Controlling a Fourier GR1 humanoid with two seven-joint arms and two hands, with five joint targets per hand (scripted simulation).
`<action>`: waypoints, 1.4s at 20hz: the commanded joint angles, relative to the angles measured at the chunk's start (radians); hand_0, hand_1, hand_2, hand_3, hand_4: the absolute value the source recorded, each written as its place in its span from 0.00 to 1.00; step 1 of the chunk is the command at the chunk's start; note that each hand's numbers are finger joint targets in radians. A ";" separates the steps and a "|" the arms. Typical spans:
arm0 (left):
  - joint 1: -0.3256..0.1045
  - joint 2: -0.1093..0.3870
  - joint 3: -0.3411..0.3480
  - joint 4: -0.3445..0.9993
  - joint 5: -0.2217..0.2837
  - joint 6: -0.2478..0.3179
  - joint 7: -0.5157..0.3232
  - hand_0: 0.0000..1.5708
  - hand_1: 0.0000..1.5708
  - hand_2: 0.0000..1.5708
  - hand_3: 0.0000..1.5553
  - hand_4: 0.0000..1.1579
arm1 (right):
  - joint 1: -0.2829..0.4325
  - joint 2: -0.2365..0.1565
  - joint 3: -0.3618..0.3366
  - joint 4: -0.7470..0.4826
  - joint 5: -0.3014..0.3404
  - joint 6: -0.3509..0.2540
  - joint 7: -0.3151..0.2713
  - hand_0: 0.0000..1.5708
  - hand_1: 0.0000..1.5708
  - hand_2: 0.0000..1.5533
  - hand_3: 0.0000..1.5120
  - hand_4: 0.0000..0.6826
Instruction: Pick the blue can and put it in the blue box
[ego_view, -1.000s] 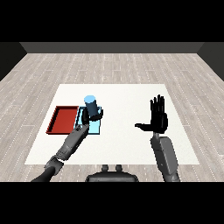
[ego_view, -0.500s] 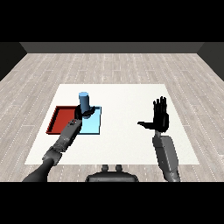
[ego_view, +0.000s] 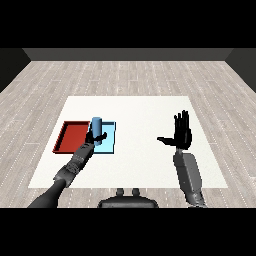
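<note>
The blue can stands upright over the left part of the light blue tray. My left hand is curled round the can's lower part, its forearm reaching in from the lower left. Whether the can rests on the tray floor or hangs just above it, I cannot tell. My right hand is held up over the right side of the table, fingers straight and spread, thumb out to the left, holding nothing.
A red tray lies directly left of the light blue tray, touching it. The white table stretches out behind and between the two hands.
My left hand has carried the can to the left and a little nearer, from the blue tray's right part to its left part. The right hand has stayed raised in place.
</note>
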 joint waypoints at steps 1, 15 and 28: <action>-0.023 -0.027 -0.014 0.092 -0.028 -0.027 0.073 0.73 0.73 0.67 0.41 0.78 | 0.003 -0.020 -0.024 0.051 -0.008 0.054 -0.044 0.00 0.00 0.00 0.00 0.00; 0.041 0.009 0.012 0.057 -0.043 0.121 -0.078 0.00 0.00 0.00 0.00 0.00 | -0.034 0.017 -0.026 0.048 -0.034 0.074 -0.044 0.00 0.00 0.00 0.00 0.00; 0.052 -0.042 0.146 -0.349 0.086 -0.096 -0.550 0.00 0.00 0.00 0.00 0.00 | 0.059 0.032 0.019 -0.025 -0.019 0.103 -0.050 0.00 0.00 0.00 0.00 0.00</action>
